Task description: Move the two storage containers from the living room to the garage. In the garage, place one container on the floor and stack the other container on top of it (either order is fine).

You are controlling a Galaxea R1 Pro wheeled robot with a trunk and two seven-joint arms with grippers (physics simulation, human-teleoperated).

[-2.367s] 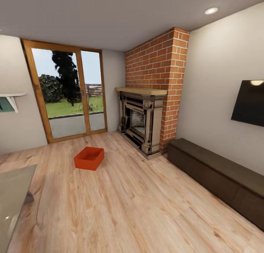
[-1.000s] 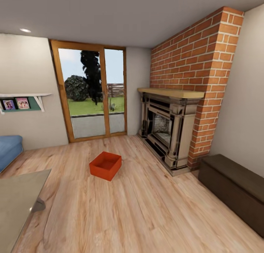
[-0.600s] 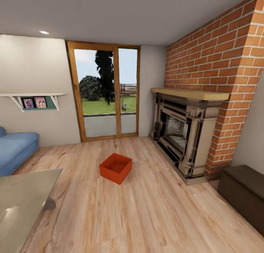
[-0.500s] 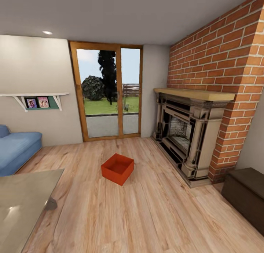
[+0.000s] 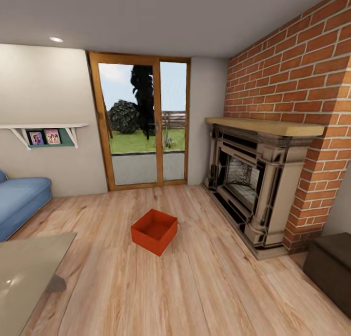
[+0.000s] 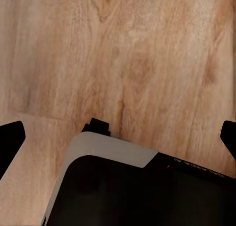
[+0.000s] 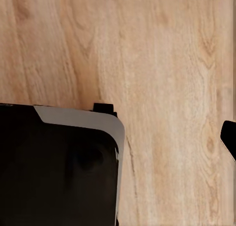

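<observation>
Storage container [image 5: 154, 231] sits alone on the wood floor [image 5: 195, 287] at 12 o'clock, nearer than a moment ago, so the approach is under way. Fireplace [image 5: 253, 180] at 2 o'clock, glass table [image 5: 24, 267] at 8, open floor between; both grippers' fingertips [image 6: 10, 140] spread wide, holding nothing

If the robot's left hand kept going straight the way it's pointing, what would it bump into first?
Probably the light wood plank floor. The left hand points down at it, though the robot's own dark base sits partly in the way.
</observation>
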